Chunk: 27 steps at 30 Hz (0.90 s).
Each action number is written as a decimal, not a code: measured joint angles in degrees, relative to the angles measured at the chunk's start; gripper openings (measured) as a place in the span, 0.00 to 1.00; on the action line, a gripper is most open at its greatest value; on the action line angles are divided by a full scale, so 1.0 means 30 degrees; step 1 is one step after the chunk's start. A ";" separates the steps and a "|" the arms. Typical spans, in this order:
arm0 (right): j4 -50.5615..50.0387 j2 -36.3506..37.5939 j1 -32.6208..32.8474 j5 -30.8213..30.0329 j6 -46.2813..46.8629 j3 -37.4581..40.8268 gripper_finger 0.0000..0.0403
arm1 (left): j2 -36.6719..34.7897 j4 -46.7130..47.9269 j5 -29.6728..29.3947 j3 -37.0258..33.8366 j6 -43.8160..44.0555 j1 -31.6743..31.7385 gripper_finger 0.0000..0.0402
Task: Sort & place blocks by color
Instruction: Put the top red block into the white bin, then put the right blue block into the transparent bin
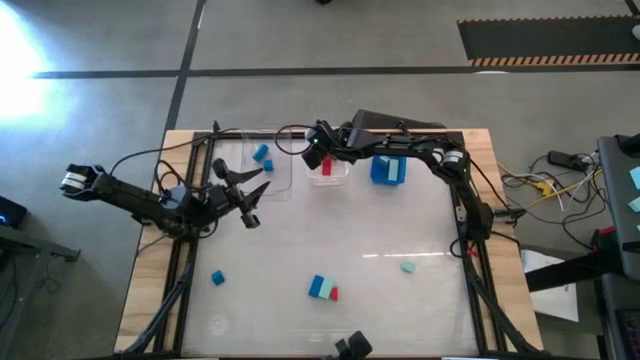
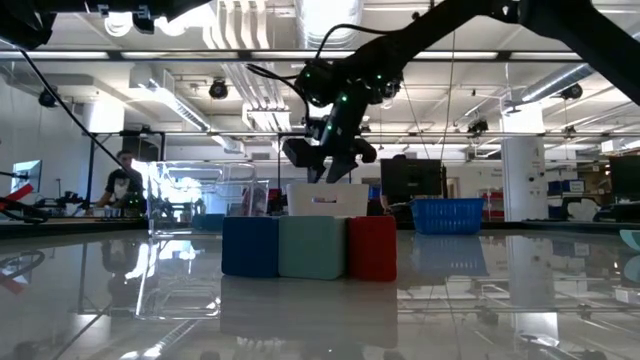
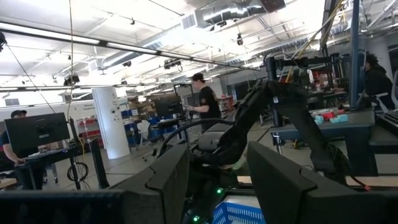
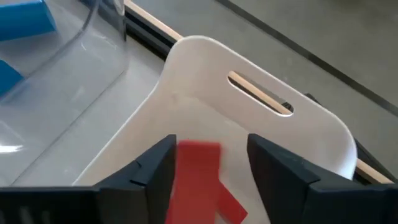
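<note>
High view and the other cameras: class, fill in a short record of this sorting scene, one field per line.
right tool: over the white bin, fingers open
white bin contents: red blocks
clear bin: holds two blue blocks
blue bin: beside the white bin, holds a teal block
left tool: open, raised beside the clear bin, holding nothing
loose cluster: blue, teal and red blocks touching, near edge
loose singles: blue block, teal block

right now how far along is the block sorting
Done: two blue blocks lie in the clear bin, red blocks in the white bin. In hand: the right gripper hangs open over the white bin, carrying nothing; the left gripper waits open beside the clear bin. Left: a blue block, a mint block and a blue-mint-red cluster.
</note>
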<state>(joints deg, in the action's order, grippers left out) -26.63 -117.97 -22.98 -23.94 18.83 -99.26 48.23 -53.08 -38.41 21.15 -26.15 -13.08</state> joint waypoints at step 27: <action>-0.6715 0.9714 0.9346 -0.1027 0.1955 0.5312 0.33 | 0.0719 0.0000 -0.0001 0.0040 0.1681 0.0000 0.37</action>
<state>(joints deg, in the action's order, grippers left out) -46.78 -88.82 5.06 -27.03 24.69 -83.33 50.38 -53.08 -38.42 21.27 -21.11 -13.08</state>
